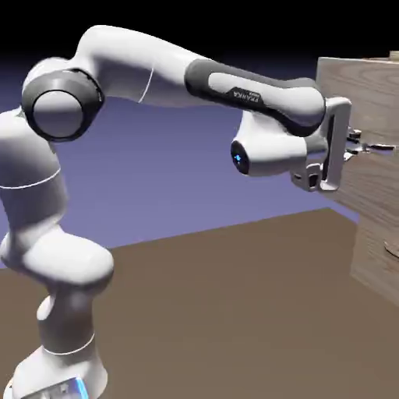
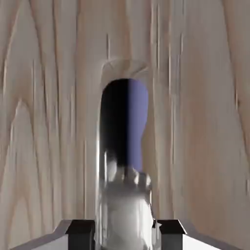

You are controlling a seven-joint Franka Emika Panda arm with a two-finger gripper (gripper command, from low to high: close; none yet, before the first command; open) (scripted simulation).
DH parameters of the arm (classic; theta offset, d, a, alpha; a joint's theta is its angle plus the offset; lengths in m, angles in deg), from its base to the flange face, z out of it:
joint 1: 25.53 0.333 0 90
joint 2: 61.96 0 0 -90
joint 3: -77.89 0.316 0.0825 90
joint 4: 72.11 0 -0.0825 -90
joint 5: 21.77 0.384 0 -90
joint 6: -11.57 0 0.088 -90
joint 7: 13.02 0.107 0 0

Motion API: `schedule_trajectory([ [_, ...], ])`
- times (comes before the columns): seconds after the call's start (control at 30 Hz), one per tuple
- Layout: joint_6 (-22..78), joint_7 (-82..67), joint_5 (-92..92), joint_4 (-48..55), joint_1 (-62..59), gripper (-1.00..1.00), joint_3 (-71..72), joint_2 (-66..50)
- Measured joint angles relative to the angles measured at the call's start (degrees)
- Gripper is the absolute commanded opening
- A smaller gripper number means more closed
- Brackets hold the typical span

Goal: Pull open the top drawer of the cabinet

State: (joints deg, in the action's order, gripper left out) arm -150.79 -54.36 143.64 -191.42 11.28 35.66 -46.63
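Observation:
The cabinet (image 1: 374, 234) stands at the exterior view's right edge, light brown wood grain. Its top drawer (image 1: 343, 82) juts out toward the arm, past the front below it. My gripper (image 1: 365, 146) is level with this drawer's front and holds its thin metal handle (image 1: 382, 146). In the hand view the drawer front (image 2: 49, 122) fills the picture. The shiny handle (image 2: 124, 146) runs up the middle, mirroring dark and blue. It sits tight between my two grey fingertips (image 2: 80, 229), with my gripper (image 2: 124, 233) shut on it.
Below the top drawer, a lower drawer front carries a curved handle (image 1: 390, 248) at the picture's edge. The brown table (image 1: 234, 312) spreads between my base and the cabinet. My forearm (image 1: 249, 93) crosses high above it.

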Motion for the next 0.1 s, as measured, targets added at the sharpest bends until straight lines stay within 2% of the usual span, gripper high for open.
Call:
schedule_trajectory([
  [0.03, -0.01, -0.15, 0.06, -0.12, -0.07, 1.0, 0.08, 0.15],
  [0.1, -0.07, -0.15, 0.08, -0.13, -0.07, 1.0, 0.07, 0.15],
])
